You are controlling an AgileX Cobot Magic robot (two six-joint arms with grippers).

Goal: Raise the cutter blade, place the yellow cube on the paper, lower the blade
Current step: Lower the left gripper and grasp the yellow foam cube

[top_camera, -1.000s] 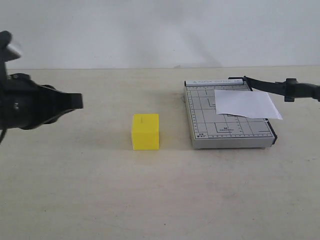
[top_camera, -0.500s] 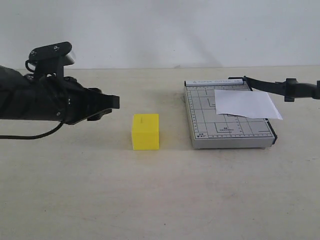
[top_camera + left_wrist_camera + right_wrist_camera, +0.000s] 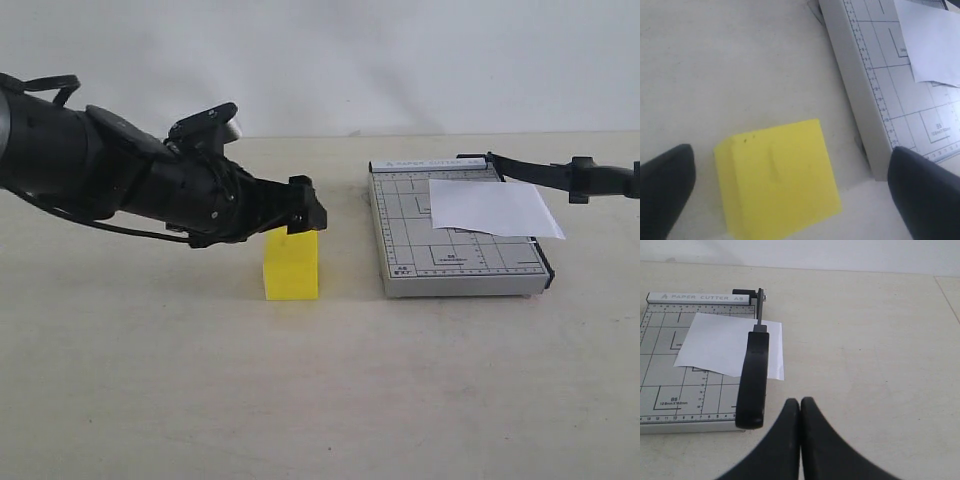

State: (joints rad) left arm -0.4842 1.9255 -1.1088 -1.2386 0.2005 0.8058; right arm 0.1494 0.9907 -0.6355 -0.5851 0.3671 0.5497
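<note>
The yellow cube stands on the table left of the grey gridded cutter board. My left gripper hovers just over the cube's top, open, its two fingers straddling the cube without touching it. The white paper lies on the board's far right part, overhanging its right edge. The cutter blade is raised, slanting up to the right from its hinge. In the right wrist view my right gripper is shut and empty, just beside the blade's handle end, which hangs over the paper.
The beige table runs back to a white wall. A narrow strip of bare table separates the cube from the board's left edge. The right arm is almost wholly outside the exterior view.
My left arm has swung in from the left edge and reached right until its open gripper is over the yellow cube. Cube, paper, blade and right gripper have not moved.
</note>
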